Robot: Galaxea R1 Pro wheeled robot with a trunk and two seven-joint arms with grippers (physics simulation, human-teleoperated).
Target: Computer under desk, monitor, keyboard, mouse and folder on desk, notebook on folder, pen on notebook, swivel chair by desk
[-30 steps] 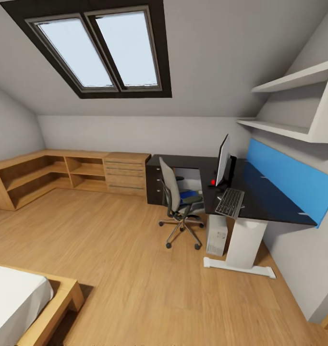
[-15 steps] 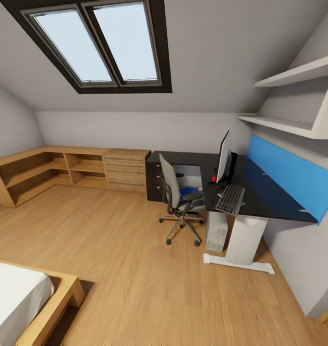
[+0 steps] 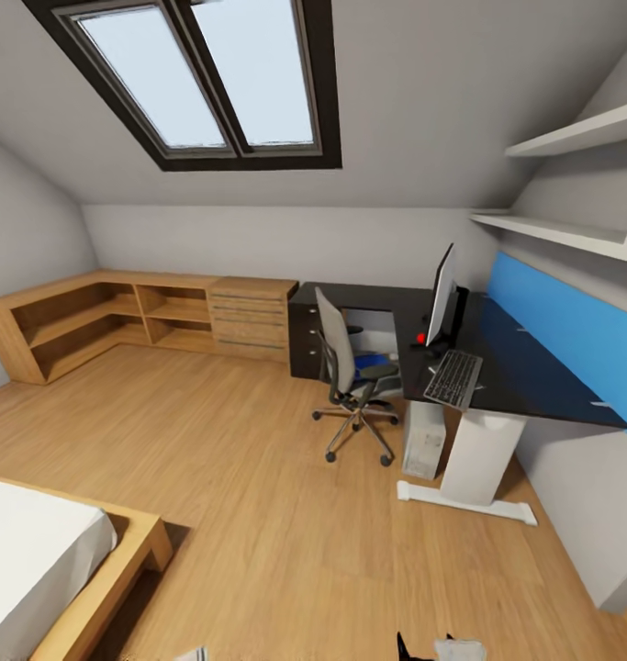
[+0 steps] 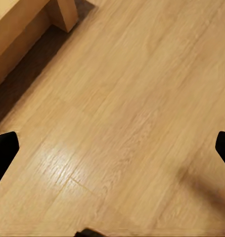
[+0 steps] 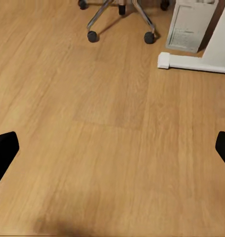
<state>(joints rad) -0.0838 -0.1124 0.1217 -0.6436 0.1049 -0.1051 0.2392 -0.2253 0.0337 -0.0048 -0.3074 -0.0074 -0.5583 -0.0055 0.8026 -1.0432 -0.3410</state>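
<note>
At the right of the head view stands the desk (image 3: 524, 372) with its black top. On it the monitor (image 3: 440, 296) stands edge-on, with the keyboard (image 3: 453, 378) just in front of it. The pale computer (image 3: 425, 439) (image 5: 191, 24) stands on the floor under the desk beside the white leg. The swivel chair (image 3: 350, 372) faces the desk, and a patch of the blue folder (image 3: 370, 362) shows on its seat. The mouse, notebook and pen are too small to tell from here. My left gripper (image 4: 112, 150) and right gripper (image 5: 112, 150) hang open over bare wood floor.
A bed corner (image 3: 47, 569) with its wooden frame (image 4: 63, 12) sits at the lower left. Light-wood shelves (image 3: 83, 321) and a drawer chest (image 3: 251, 319) line the far wall. A blue wall panel (image 3: 570, 330) and white shelves (image 3: 570, 234) hang above the desk. The desk's white foot (image 5: 191, 61) and chair castors (image 5: 92, 35) lie ahead.
The whole head view has shifted as the camera moved: desk and chair now sit a little further right. Bits of my arms now show at its bottom edge. Nothing in the room moved.
</note>
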